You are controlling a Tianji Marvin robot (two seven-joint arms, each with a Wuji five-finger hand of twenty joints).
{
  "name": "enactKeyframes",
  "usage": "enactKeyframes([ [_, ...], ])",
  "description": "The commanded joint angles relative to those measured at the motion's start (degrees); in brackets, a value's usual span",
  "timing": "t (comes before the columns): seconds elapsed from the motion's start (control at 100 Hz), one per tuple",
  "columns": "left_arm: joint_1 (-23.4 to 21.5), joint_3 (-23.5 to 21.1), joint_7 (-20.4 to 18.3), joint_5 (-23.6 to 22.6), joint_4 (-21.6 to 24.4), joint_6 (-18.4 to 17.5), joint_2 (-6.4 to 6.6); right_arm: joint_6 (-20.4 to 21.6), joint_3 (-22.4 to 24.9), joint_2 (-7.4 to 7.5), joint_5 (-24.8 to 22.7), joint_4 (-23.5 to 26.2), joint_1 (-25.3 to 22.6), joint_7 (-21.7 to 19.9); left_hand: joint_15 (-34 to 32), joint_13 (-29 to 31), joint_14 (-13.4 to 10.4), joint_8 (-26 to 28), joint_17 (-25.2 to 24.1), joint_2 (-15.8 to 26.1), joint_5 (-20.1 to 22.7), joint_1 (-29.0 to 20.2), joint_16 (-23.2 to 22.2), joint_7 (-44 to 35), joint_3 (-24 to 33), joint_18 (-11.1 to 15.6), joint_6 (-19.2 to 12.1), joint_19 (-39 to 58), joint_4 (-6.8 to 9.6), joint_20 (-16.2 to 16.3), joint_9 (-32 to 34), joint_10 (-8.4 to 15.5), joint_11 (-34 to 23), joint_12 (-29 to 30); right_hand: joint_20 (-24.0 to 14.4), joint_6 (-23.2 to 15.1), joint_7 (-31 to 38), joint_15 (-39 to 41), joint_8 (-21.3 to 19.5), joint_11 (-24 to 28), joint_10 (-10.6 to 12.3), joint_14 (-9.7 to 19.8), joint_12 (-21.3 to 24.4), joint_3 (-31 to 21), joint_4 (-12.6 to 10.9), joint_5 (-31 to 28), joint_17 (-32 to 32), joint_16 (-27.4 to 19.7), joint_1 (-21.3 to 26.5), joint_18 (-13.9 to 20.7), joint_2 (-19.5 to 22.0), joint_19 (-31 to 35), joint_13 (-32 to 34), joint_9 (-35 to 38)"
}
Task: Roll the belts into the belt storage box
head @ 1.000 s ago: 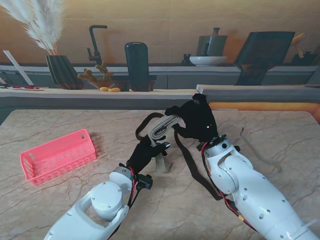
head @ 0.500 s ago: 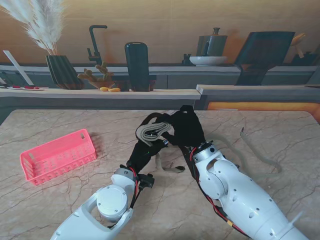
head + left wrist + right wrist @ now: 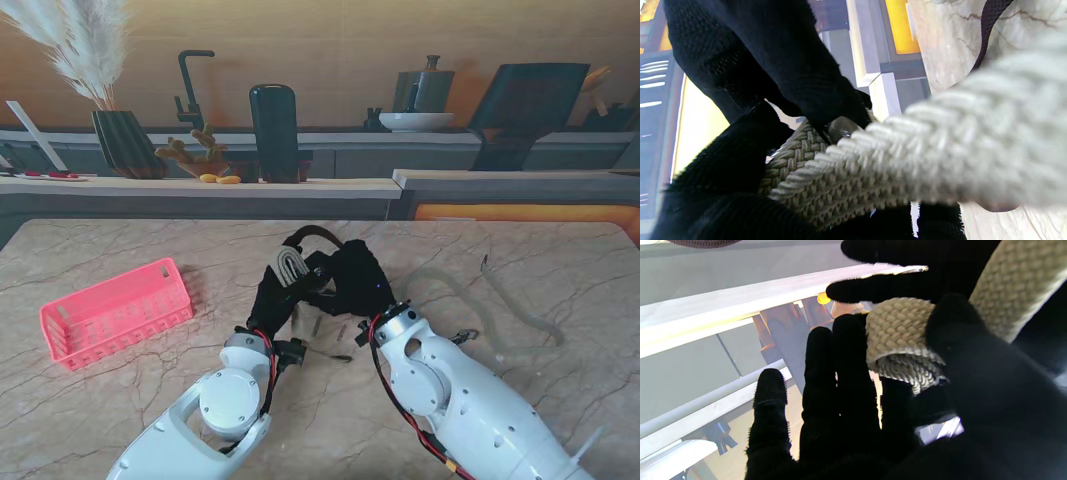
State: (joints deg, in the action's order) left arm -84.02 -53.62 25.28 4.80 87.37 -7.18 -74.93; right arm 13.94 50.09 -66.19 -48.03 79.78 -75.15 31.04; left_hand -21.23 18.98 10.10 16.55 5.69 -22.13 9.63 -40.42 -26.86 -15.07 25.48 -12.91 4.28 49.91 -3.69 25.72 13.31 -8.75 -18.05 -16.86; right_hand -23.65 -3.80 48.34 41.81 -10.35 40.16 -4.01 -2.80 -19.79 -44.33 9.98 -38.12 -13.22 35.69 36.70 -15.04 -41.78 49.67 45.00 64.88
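Both hands are pinching the beige woven belt (image 3: 291, 266) mid-table: left hand (image 3: 272, 300) closing on its coil, right hand (image 3: 352, 285) probably gripping too, thumb against it. Pink storage box (image 3: 115, 311) is sitting near the left edge

A marble-patterned counter (image 3: 120, 400) with dark veining filled the foreground, backed by a grey ledge (image 3: 200, 187) running across the room. Along a shelf behind it stood a dark ribbed vase (image 3: 125, 143) of pale pampas grass (image 3: 80, 45), a black faucet (image 3: 190, 85), a tall dark canister (image 3: 274, 130), a white bowl (image 3: 415, 121) and a tilted black board (image 3: 525, 110). The wall (image 3: 330, 50) behind glowed in warm amber light, and an orange strip (image 3: 520, 211) shone at the counter's far right edge.
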Motion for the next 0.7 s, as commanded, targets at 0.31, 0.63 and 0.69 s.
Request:
enactKeyframes([
  [0.31,-0.4,-0.1,0.3,3.2,1.9,1.5,-1.53,3.0,1.2,-0.16,1.2,2.5,-2.8,-6.1,-14.9,22.4,-1.5,4.7,16.4,5.0,0.6,-13.5,-2.1,-20.2,10.9,2.4,1.3,11.3,0.97,3.1,22.4,2.0,-12.1,-6.6,-2.1,-8.4,-10.8,-5.5,-18.8,-5.2,0.7,1.0,-1.8,-3.9,-6.8,5.3,2.2,0.4,-10.3,-1.5,4.4,-4.4,-4.8,-16.6],
  [0.63,-1.3,-1.5,-1.5,7.0,3.6,3.4,-1.13,1.0,8.4,2.41,-4.8,9.8,-8.7,-11.3,-31.9,31.8,-4.6,7.1,23.6,1.4,8.8,-27.5,-16.0,-23.8,3.6,-0.4,0.9,22.7,-2.29,7.6,36.8,2.4,-3.9,-28.3,-3.7,-0.5,-20.1,-11.0,-16.9,-11.2,-2.5,-1.2,-1.4,1.5,-6.9,16.3,3.0,-0.7,-13.9,-1.9,5.9,-8.5,-8.3,-27.8],
  [0.69,-1.4,-1.7,-2.6,7.1,3.7,3.8,-0.83,0.0,9.7,2.61,-6.2,10.8,-9.7,-10.8,-35.0,33.2,-5.5,7.4,24.5,1.1,10.4,-26.8,-18.1,-24.4,3.6,-0.6,0.7,25.0,-2.08,9.4,37.6,2.1,-4.8,-29.7,-4.1,0.9,-20.1,-11.1,-17.7,-11.0,-2.9,-1.3,-1.6,2.0,-7.1,16.7,2.8,-0.6,-13.0,-1.7,6.4,-8.7,-8.8,-29.5],
])
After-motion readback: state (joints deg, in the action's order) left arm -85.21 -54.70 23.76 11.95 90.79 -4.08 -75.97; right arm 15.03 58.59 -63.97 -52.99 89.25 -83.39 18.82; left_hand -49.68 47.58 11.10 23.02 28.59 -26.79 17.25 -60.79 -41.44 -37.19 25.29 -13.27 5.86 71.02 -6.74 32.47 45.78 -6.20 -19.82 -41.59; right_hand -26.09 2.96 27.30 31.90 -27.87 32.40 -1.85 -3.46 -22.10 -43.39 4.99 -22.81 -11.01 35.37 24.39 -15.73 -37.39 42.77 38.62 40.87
